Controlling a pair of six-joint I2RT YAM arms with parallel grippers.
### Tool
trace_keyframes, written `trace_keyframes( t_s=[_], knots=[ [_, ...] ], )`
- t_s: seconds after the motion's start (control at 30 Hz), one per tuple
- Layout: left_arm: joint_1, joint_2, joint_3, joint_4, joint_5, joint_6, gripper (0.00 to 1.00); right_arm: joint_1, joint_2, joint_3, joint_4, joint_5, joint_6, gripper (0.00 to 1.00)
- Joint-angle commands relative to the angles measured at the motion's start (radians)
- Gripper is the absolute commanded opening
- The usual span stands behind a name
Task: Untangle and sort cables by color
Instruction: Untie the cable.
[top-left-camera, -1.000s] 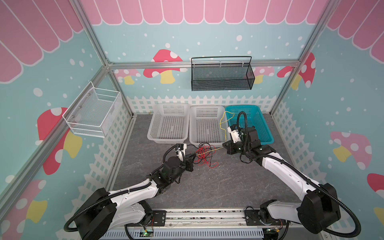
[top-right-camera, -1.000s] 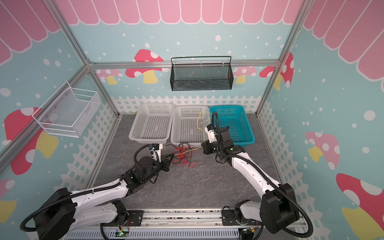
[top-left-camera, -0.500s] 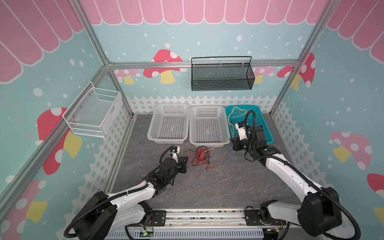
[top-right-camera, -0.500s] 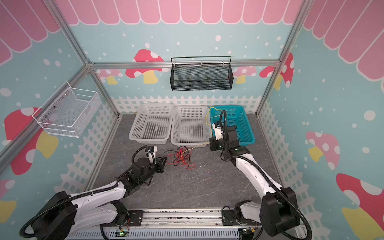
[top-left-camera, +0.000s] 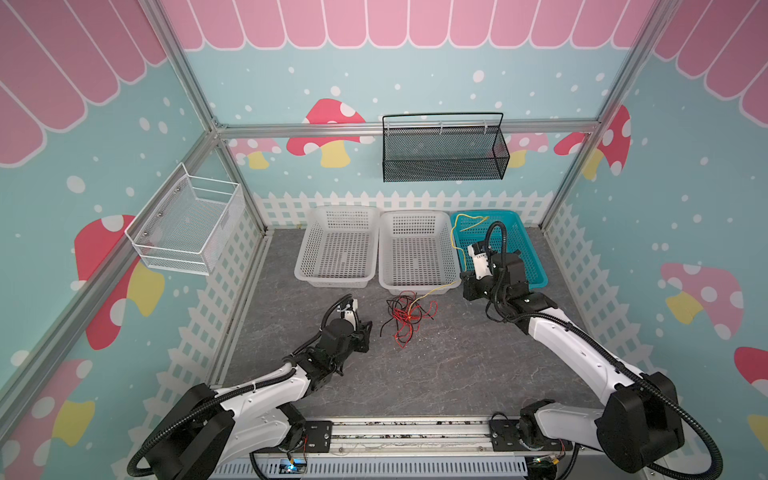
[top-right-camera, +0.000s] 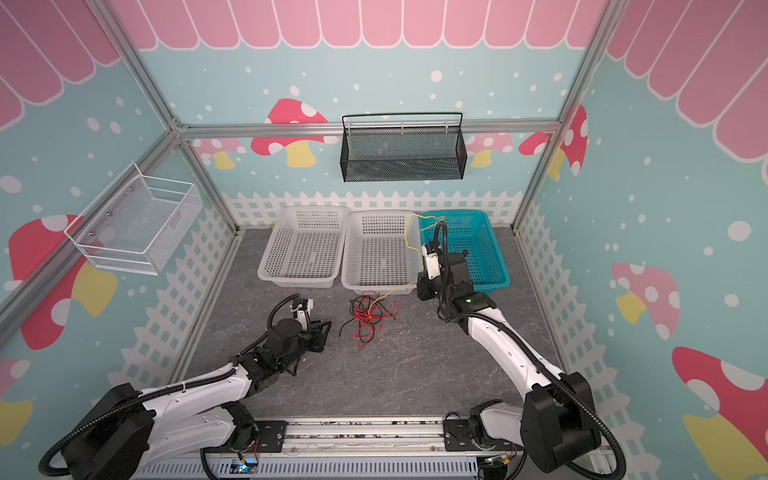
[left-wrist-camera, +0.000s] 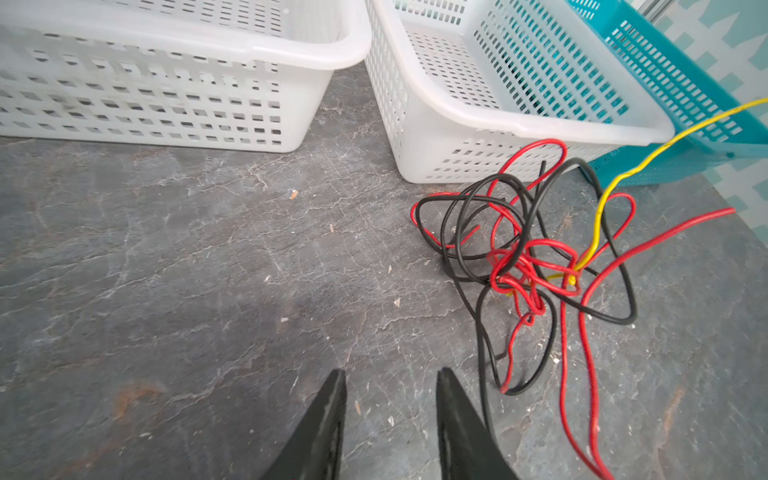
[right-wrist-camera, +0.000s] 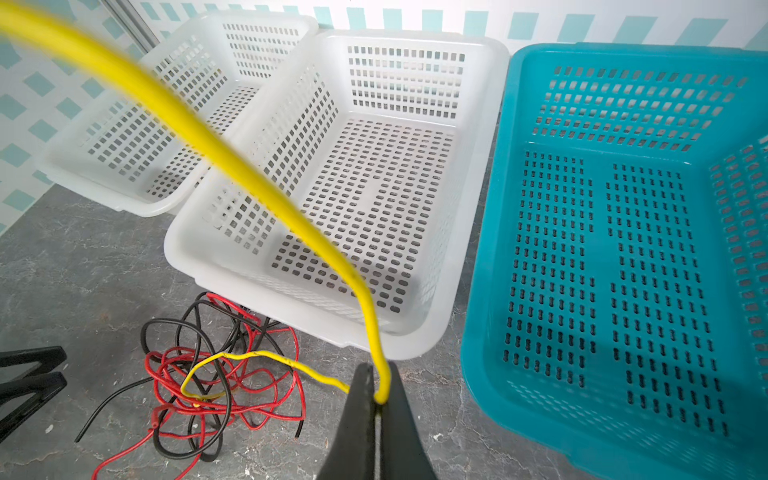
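Note:
A tangle of red and black cables (top-left-camera: 405, 318) (top-right-camera: 370, 318) lies on the grey tabletop in front of the middle white basket. A yellow cable (right-wrist-camera: 291, 216) runs out of the tangle (right-wrist-camera: 216, 382) into my right gripper (right-wrist-camera: 379, 388), which is shut on it. Beyond the grip it arches up over the left edge of the teal basket (top-left-camera: 455, 232). In a top view my right gripper (top-left-camera: 467, 286) sits just right of the tangle. My left gripper (left-wrist-camera: 390, 386) (top-left-camera: 368, 328) is open and holds nothing, a short way left of the tangle (left-wrist-camera: 528, 257).
Two white baskets (top-left-camera: 332, 282) (top-left-camera: 415, 286) and a teal basket (top-left-camera: 536, 266) stand in a row at the back. A black mesh basket (top-left-camera: 442, 162) hangs on the back wall. A white wire basket (top-left-camera: 187, 232) hangs on the left wall.
My left gripper has let go of the tangle, opened and drawn back to the left. The yellow cable's upper loop has swung from over the middle white basket to over the teal one.

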Motion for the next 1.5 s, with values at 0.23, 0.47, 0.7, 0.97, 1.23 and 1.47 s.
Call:
trace_keyframes(
  t_s=[0.23,0.47,0.7,0.97,1.23,1.47],
  knots=[
    [-0.068,0.180,0.159,0.132,0.015,0.025,0.76,0.063,0.035,0.028,0.028,-0.053,-0.028,0.00],
    [-0.067,0.369,0.262,0.088,-0.063,-0.037,0.38,0.067,0.010,0.020,0.034,-0.071,-0.027,0.00],
    [-0.070,0.490,0.307,0.004,-0.094,-0.085,0.00,0.066,-0.016,0.027,0.012,-0.006,-0.026,0.00],
    [-0.079,0.491,0.290,-0.097,-0.186,-0.071,0.00,0.056,-0.063,0.090,-0.044,0.175,0.001,0.00],
    [-0.077,0.489,0.277,-0.156,-0.234,-0.075,0.00,0.050,-0.063,0.171,-0.091,0.161,0.002,0.00],
    [-0.078,0.459,0.260,-0.097,-0.193,-0.055,0.00,0.030,-0.010,0.260,-0.191,0.288,-0.044,0.00]
  ],
)
